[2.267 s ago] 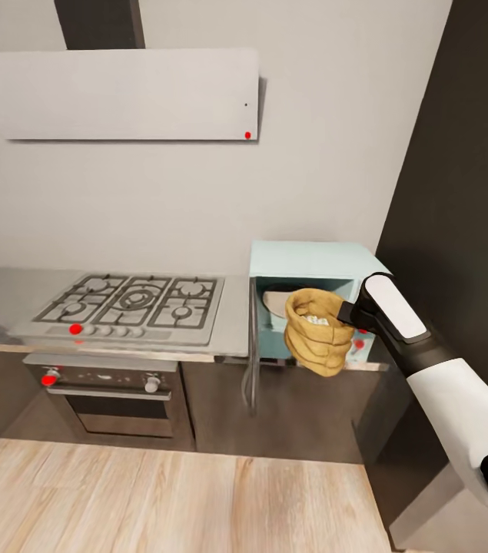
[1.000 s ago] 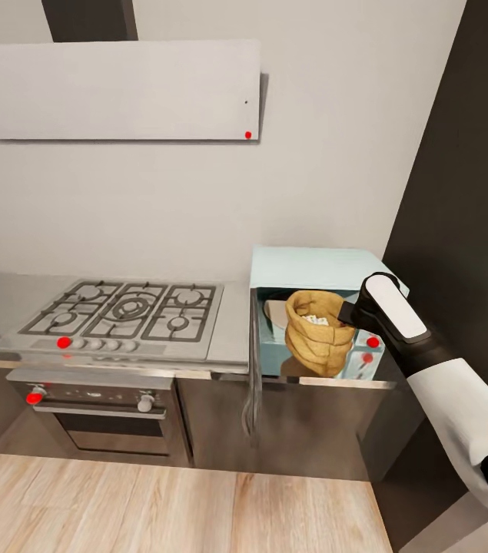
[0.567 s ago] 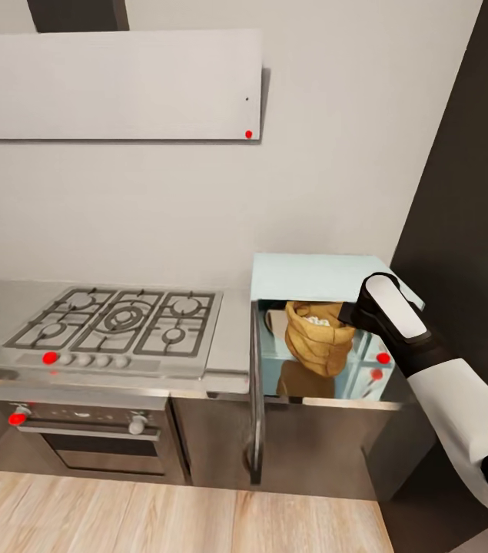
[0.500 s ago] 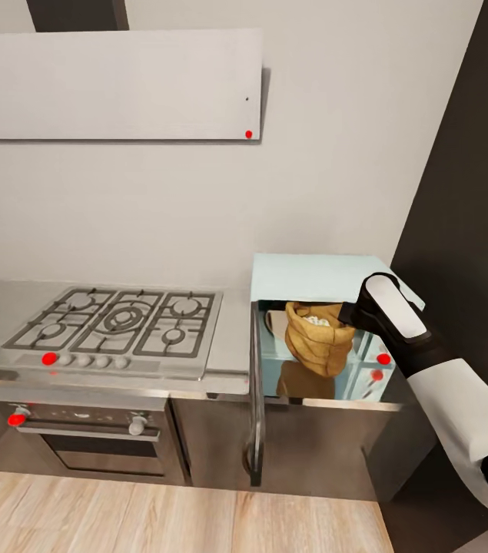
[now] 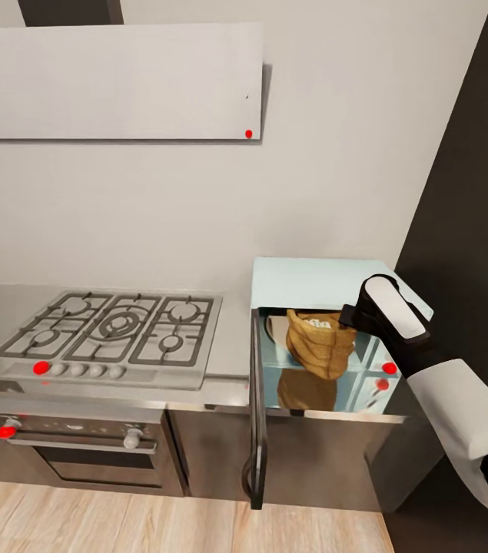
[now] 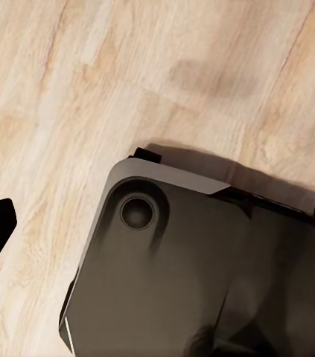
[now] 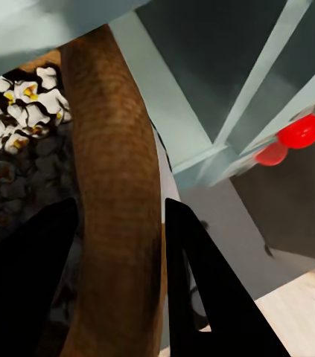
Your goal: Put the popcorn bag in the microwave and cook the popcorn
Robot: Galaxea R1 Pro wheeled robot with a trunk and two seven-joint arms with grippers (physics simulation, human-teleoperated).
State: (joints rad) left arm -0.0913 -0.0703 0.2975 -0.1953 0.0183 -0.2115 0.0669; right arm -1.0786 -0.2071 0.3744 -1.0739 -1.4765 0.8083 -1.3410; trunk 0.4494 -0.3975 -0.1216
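Observation:
The pale-blue microwave (image 5: 324, 275) stands at the right end of the countertop (image 5: 232, 338), its door (image 5: 257, 407) swung open to the left and seen edge-on. My right gripper (image 5: 347, 316) is shut on the rim of the tan popcorn bag (image 5: 319, 352), holding it upright in the microwave's opening, a little above its shiny floor. White popcorn (image 5: 319, 323) shows in the bag's mouth. In the right wrist view the bag's rim (image 7: 116, 186) runs between my gripper's (image 7: 116, 260) two dark fingers, with popcorn (image 7: 19, 104) inside the bag. My left gripper (image 6: 157, 230) hangs open over the floor.
A steel gas hob (image 5: 109, 330) lies left of the microwave, with a dark oven (image 5: 74, 453) under it and a white flat hood (image 5: 113, 81) above. A dark tall panel (image 5: 474, 192) flanks the microwave's right. Red-marked knobs (image 5: 388, 369) sit on the microwave's panel. The robot's base (image 6: 202, 260) rests on wood floor.
The view has closed in on the counter as the camera moved. My right gripper has carried the bag from in front of the microwave into its opening.

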